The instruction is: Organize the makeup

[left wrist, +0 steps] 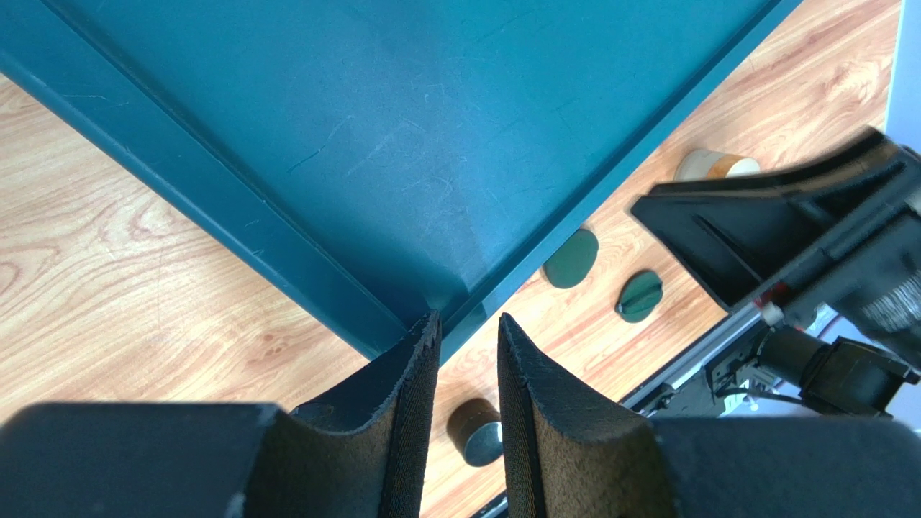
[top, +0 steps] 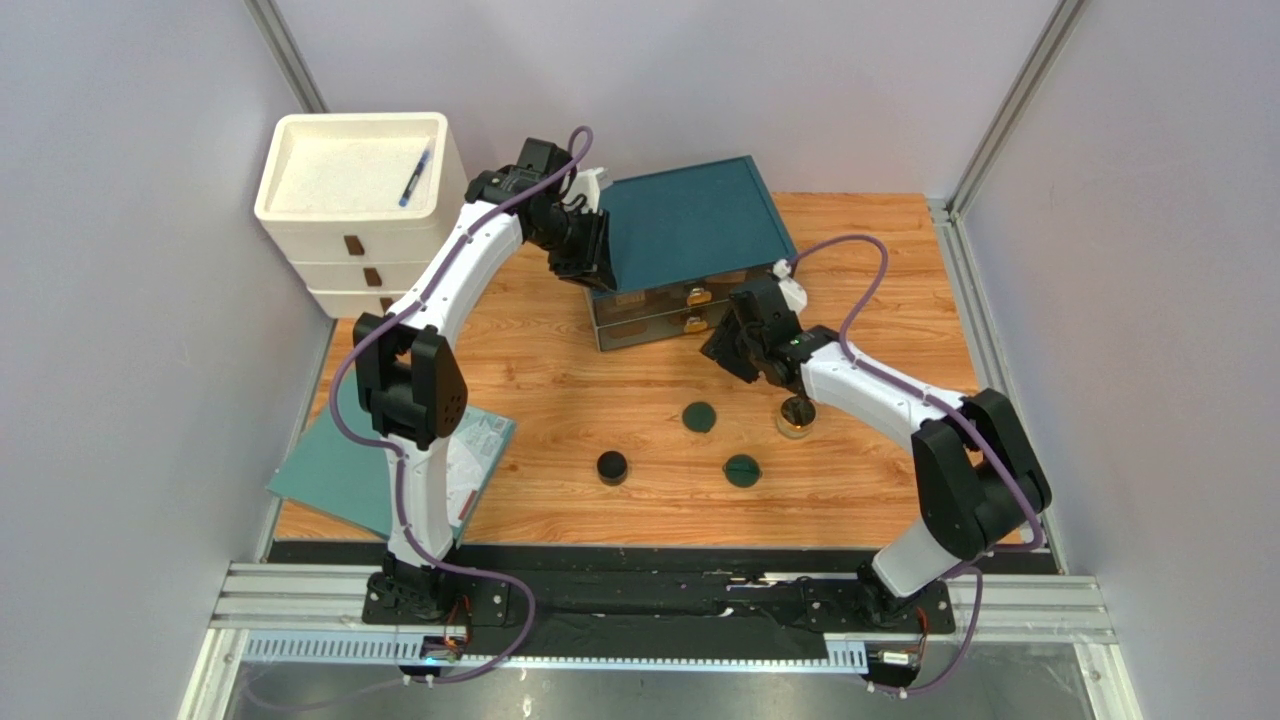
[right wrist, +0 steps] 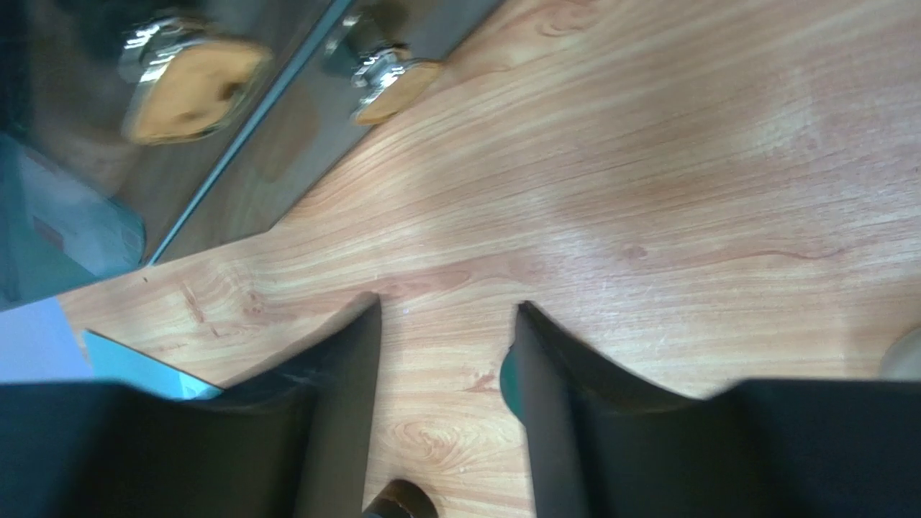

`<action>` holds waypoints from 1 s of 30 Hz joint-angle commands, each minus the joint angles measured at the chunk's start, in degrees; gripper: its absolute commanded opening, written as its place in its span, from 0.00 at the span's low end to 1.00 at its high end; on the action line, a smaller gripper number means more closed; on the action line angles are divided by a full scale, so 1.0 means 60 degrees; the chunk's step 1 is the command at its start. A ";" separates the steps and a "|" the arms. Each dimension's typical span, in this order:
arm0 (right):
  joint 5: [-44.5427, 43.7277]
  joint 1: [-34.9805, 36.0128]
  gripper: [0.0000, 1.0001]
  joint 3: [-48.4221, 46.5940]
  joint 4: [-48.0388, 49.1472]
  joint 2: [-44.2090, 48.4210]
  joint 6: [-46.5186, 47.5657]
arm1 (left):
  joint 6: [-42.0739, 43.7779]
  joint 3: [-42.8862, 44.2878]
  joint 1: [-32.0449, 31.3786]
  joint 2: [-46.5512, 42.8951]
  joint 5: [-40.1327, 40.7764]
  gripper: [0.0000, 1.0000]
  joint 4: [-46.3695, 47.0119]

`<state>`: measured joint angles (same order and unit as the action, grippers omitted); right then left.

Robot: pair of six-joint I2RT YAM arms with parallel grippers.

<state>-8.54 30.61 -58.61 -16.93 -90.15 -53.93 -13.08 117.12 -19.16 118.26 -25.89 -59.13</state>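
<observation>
- Makeup is lying loose on the near half of the wood-grain tabletop (top: 526, 375).
- The small black round jar (top: 612, 468) is sitting nearest the bases, roughly between the two arms.
- The nearer dark green flat disc (top: 741, 471) is lying right of the jar. The farther dark green flat disc (top: 697, 419) is lying a little beyond it.
- The gold-rimmed round compact (top: 795, 417) is sitting just beside the right arm.
- The right claw (right wrist: 449, 302) is hovering farther in. Its fingers are moderately apart and holding nothing, and it is facing the knobbed fronts of the smoky clear drawer box (top: 639, 318).
- Key relation: every piece is lying on the base side of this claw, behind its fingertips. All the pieces are round, so no long axis needs aligning.
- Judgement: the right arm is nearer the compact and both discs.
- Farthest in, the left claw (left wrist: 467, 318) is sitting at a corner of the dark teal flat lid (top: 691, 222) on top of the box. Its fingers are narrow; I cannot tell whether they are pinching the rim.
</observation>
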 commanded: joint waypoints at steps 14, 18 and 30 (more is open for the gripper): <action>0.2199 -0.1395 0.58 0.0642 0.3245 -0.1263 -0.2845 | 0.0584 -0.0931 0.0190 -0.0051 0.1283 0.35 -0.1951; 0.2418 -0.1586 0.57 0.0847 0.4136 -0.1469 -0.3490 | 0.0584 -0.0975 0.0190 -0.0037 0.1268 0.35 -0.1951; 0.2799 -0.1645 0.54 0.0322 0.4947 -0.2537 -0.4254 | 0.0598 -0.1210 0.0190 -0.0022 0.1253 0.35 -0.1834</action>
<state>7.16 20.80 -53.32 9.02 -103.46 -76.75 -13.08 113.86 -19.14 116.53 -25.98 -56.12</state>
